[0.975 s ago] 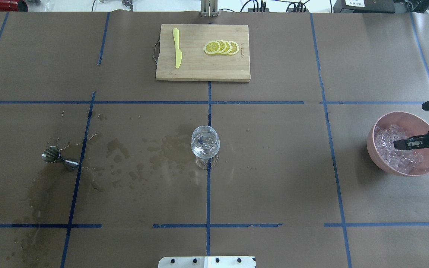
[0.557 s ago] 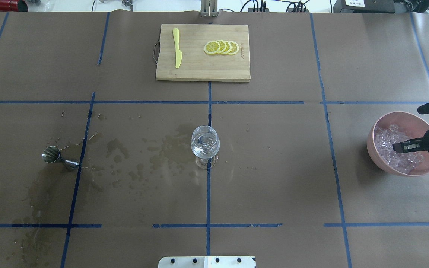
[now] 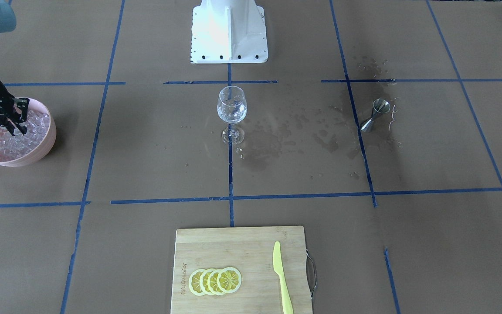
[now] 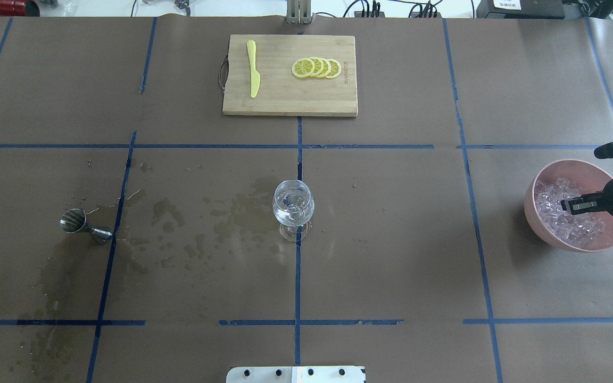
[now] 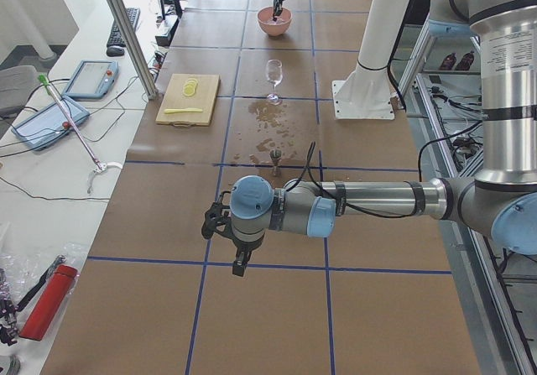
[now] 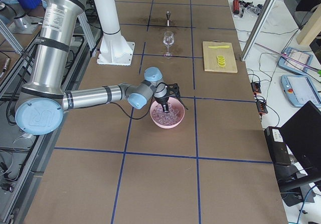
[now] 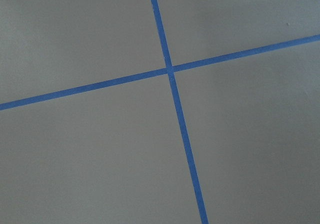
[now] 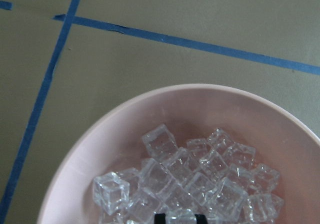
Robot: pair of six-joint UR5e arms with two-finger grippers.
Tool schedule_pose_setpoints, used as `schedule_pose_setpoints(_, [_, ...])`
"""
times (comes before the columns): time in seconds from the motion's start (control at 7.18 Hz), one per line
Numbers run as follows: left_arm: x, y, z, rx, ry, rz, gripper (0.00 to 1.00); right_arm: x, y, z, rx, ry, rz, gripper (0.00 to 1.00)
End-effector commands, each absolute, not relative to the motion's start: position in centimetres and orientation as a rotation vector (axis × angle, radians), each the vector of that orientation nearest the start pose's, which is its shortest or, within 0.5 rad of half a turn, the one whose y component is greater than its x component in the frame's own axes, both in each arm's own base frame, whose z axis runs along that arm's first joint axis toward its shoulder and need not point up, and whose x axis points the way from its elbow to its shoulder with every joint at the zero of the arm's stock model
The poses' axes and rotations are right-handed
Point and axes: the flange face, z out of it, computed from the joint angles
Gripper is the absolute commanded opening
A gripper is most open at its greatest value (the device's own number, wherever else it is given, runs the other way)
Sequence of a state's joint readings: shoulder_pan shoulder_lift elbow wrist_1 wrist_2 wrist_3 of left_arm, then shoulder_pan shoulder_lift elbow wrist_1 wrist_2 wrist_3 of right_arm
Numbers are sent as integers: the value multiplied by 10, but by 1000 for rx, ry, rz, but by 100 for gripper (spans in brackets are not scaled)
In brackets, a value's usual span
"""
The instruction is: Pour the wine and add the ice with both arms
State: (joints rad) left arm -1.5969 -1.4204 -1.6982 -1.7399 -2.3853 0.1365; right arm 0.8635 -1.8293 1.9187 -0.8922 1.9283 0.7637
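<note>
Currently the ice point(image 8: 190, 184) lies heaped in the pink bowl point(image 8: 100, 149), which sits near the table's end on the robot's right. The right gripper point(image 8: 179, 217) is lowered into that heap. In the right wrist view its two black fingertips point(image 8: 160, 217) show at the bottom edge, a narrow gap apart, with a cube between them. Whether they are clamped on that cube cannot be told. The right arm point(image 6: 90, 97) reaches low across the table to the bowl. The wine point(image 3: 232, 114), a little clear liquid, sits in the wine glass point(image 4: 293, 205). The glass stands upright at the table's centre on a line of blue tape, well apart from the bowl. Wet stains point(image 4: 242, 213) darken the brown paper between the glass and the metal jigger point(image 4: 75, 221), which stands on the robot's left side. The left arm point(image 5: 377, 199) stretches out over the table's left end. The left gripper point(image 5: 239, 266) points down at bare paper, where its wrist camera sees only a cross of blue tape point(image 7: 169, 69). It cannot be told whether its fingers are spread or pressed together. At the table's far edge, opposite the robot, lies a wooden cutting board point(image 4: 285, 101). It bears four overlapping lemon slices point(image 4: 317, 68) and, apart from them, a yellow knife point(image 4: 253, 69).
</note>
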Motion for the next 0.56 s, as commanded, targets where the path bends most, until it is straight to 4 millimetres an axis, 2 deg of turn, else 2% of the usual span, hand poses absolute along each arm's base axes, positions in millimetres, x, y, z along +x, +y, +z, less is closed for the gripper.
schedule_pose_setpoints(0.0, [-72, -435, 645, 205, 800, 164, 100, -184, -386, 492, 405, -812, -76, 0])
schedule_pose_setpoints(0.14, [-72, -435, 645, 203, 800, 163, 100, -193, -397, 463, 433, -839, -76, 0])
schedule_pose_setpoints(0.42, [-72, -435, 645, 203, 800, 163, 100, -223, -426, 365, 368, -835, -12, 0])
